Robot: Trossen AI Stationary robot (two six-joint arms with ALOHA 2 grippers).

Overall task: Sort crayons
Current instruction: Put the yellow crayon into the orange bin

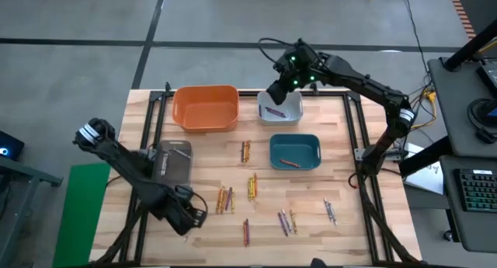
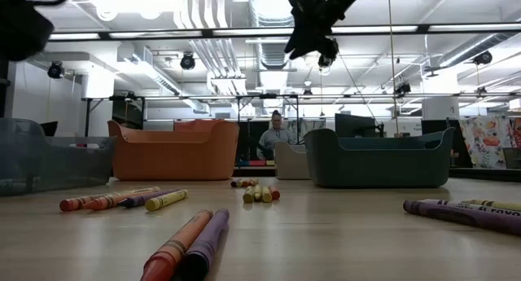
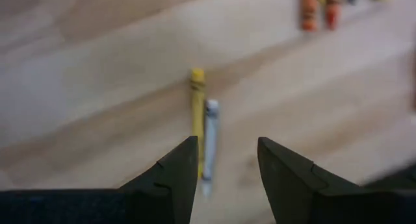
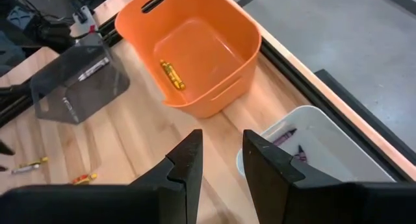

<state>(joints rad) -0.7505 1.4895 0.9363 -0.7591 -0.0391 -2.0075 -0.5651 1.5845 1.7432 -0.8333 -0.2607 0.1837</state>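
On my wooden counter an orange bin sits upper centre, a white bin beside it, a teal bin below, a grey bin left.

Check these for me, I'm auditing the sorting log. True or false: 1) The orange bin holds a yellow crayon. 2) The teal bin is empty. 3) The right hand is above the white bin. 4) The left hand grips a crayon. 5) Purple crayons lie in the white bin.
1) The orange bin holds a yellow crayon: true.
2) The teal bin is empty: false, a red crayon lies in it.
3) The right hand is above the white bin: true.
4) The left hand grips a crayon: false, its fingers are open and empty, above a yellow and a white crayon on the table.
5) Purple crayons lie in the white bin: true.
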